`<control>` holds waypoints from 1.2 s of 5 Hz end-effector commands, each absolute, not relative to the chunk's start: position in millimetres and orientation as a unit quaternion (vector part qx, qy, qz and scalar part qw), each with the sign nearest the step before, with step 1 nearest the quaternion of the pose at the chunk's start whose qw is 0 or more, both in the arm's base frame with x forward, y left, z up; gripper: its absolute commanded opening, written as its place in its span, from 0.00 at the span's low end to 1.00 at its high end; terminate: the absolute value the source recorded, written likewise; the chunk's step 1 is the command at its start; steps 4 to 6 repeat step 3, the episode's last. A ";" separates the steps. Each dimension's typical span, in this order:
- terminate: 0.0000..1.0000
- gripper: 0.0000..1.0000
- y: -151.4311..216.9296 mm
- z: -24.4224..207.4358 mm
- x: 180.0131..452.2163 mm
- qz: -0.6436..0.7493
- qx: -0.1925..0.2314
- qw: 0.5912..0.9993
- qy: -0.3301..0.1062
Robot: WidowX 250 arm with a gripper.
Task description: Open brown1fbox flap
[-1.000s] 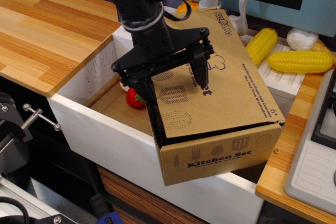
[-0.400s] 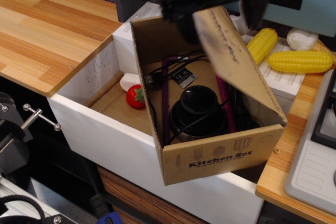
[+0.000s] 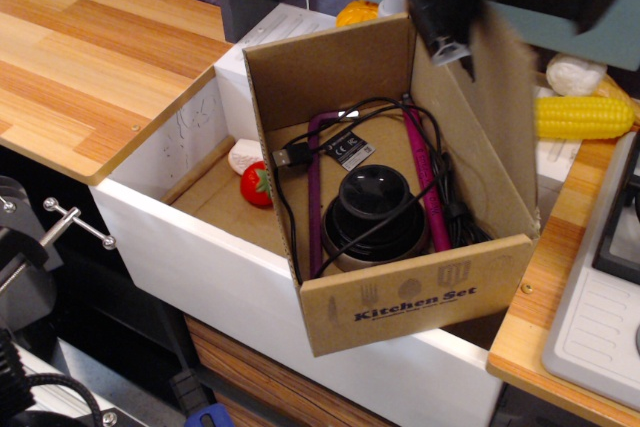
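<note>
The brown1fbox (image 3: pixel 415 305) stands tilted on the front rim of the white sink basin, its short front panel printed "Kitchen Set" facing me. Its flap (image 3: pixel 500 127) stands nearly upright along the box's right side, plain brown inside towards me. The box is open. Inside lie a black round device (image 3: pixel 372 197), black cables and purple strips. My gripper (image 3: pixel 470 2) is a dark motion-blurred shape at the flap's top edge, upper right. The blur hides how the jaws stand and whether they touch the flap.
The white sink basin (image 3: pixel 200 237) holds a toy tomato (image 3: pixel 258 185) left of the box. A yellow corn cob (image 3: pixel 585 117) and a white item (image 3: pixel 576 73) lie at the right. A wooden counter (image 3: pixel 90 57) is at the left, a stove edge (image 3: pixel 610 317) at the right.
The flap swung up from lying flat on the box to nearly upright on the right. The gripper rose and moved right with it, uncovering the box's contents.
</note>
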State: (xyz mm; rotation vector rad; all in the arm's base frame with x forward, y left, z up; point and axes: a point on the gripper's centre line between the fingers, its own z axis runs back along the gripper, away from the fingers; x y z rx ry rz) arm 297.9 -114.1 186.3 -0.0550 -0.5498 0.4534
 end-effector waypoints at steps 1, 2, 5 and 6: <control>0.00 1.00 -146.1 196.7 318.4 0.201 -0.050 0.930 -0.303; 0.00 1.00 -160.1 190.2 330.1 0.197 -0.058 0.927 -0.314; 1.00 1.00 -169.6 179.0 335.9 0.202 -0.068 0.925 -0.313; 1.00 1.00 -169.6 179.0 335.9 0.202 -0.068 0.925 -0.313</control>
